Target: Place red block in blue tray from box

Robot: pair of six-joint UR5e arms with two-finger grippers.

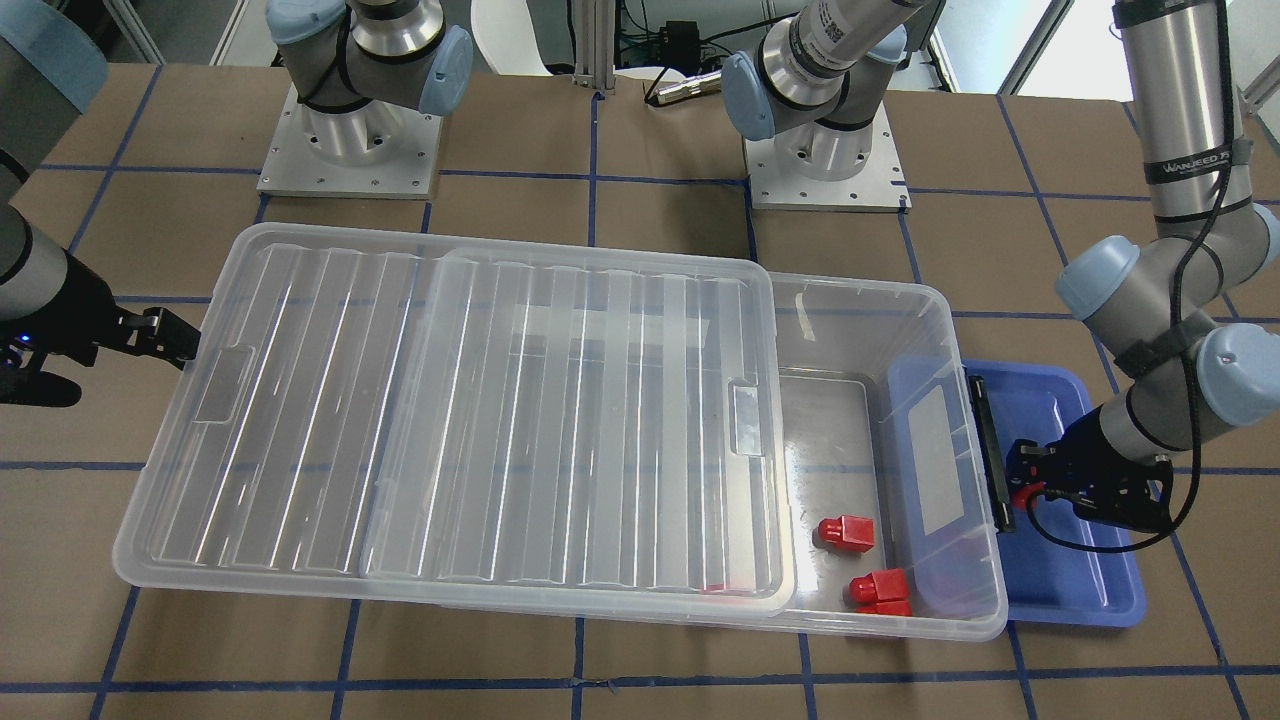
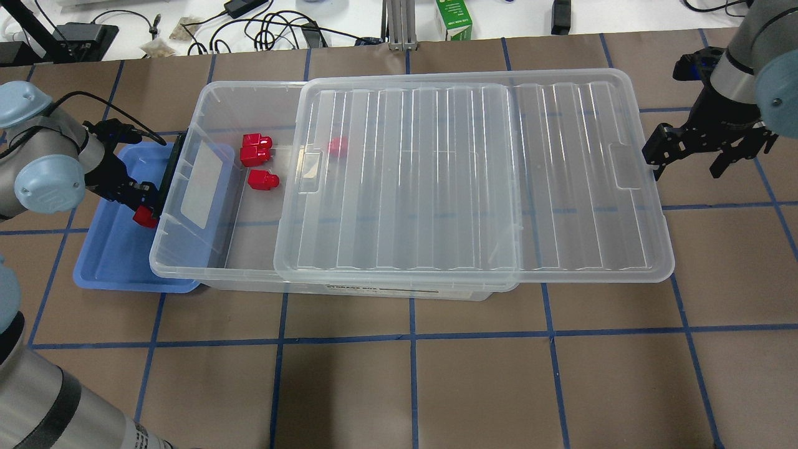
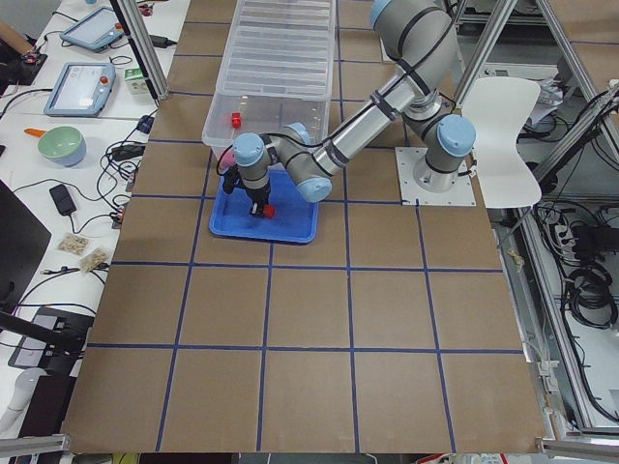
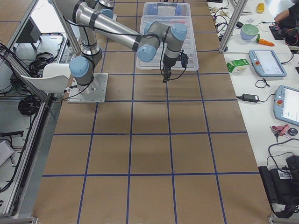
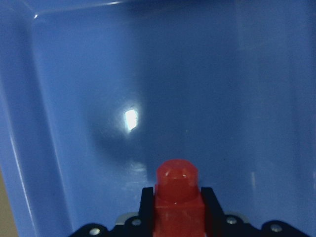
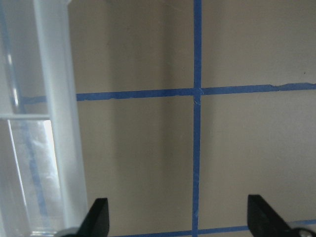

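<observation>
The red block (image 5: 177,200) is clamped between the closed-in fingers (image 5: 209,207) of the left gripper (image 2: 141,202), stub pointing away from the wrist. It is held over the blue tray (image 2: 112,265), just outside the end wall of the box (image 2: 187,269) – whether it touches the tray floor cannot be told. The tray is set against that end of the box, beside the black latch (image 2: 169,167). The lid (image 2: 474,181) is slid sideways, so the end of the box nearest the tray is left uncovered. On that uncovered floor three other red blocks (image 2: 263,180) are seen – a touching pair and a single one – and another red shape (image 2: 338,146) is made out through the lid. The right gripper (image 6: 180,217) is held with its jaws spread wide and nothing between them, over the table (image 2: 399,374) just past the lid's far end.
</observation>
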